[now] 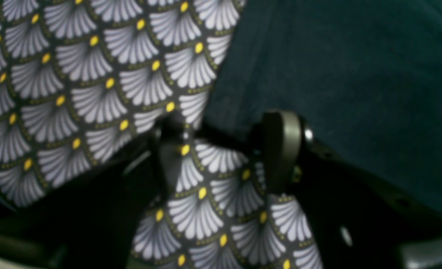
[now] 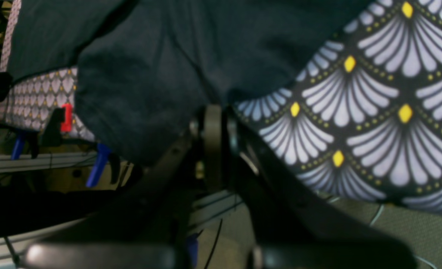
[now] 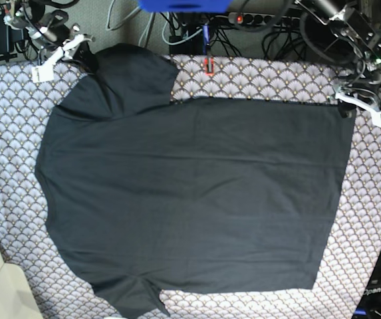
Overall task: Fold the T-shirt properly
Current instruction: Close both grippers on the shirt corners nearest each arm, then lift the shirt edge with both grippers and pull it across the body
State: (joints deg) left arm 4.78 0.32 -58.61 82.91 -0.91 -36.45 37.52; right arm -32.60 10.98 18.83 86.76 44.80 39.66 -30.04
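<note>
The right gripper (image 3: 77,56) sits at the upper left of the base view, at the shirt's upper sleeve. Its wrist view shows the two fingers pressed flat together with dark cloth bunched right at them, so it looks clamped on the shirt (image 3: 190,199), though the pinch itself is blurred. The left gripper (image 3: 350,103) is at the upper right, at the shirt's hem corner. In its wrist view the fingers (image 1: 280,149) stand apart with patterned cloth showing between them and the shirt's edge just beyond their tips, so it is open and holds nothing.

The shirt lies spread flat across the middle of the patterned tablecloth (image 3: 376,219), sleeves toward the left, hem toward the right. No fold shows yet; I judge the folding has barely started, with every fold left to do.

Only the base view shows the whole shirt and both arms at its top corners. Only the wrist views show how the fingers stand, and the right one also shows clamps (image 2: 67,116) along the table edge.
</note>
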